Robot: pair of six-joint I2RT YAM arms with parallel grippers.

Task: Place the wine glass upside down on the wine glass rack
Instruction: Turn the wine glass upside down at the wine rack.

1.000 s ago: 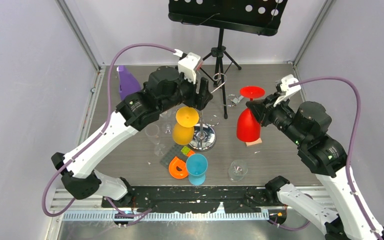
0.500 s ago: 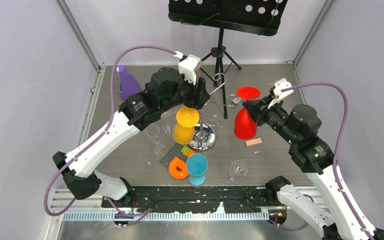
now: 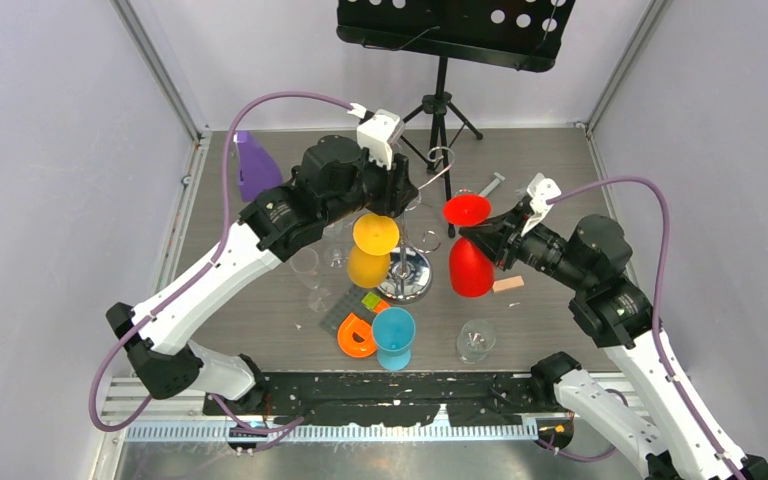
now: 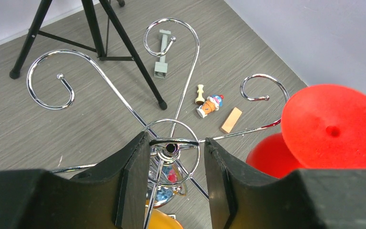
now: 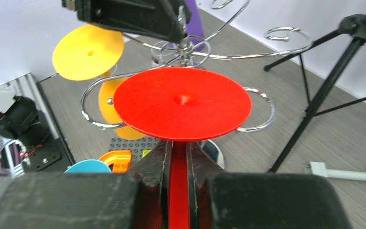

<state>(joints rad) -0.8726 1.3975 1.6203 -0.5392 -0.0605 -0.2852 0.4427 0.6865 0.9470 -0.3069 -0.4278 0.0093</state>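
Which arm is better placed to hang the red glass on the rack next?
Right: the right gripper is shut on the inverted red wine glass by its stem, beside the wine glass rack. The left gripper straddles the rack's top.

I lose the red glass [image 5: 182, 102] bowl behind its foot, right wrist. Top edge crops the music stand [image 3: 450, 30].

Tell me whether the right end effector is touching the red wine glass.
Touching. The right wrist view shows the right end effector shut on the red wine glass by its stem, both fingers against it.
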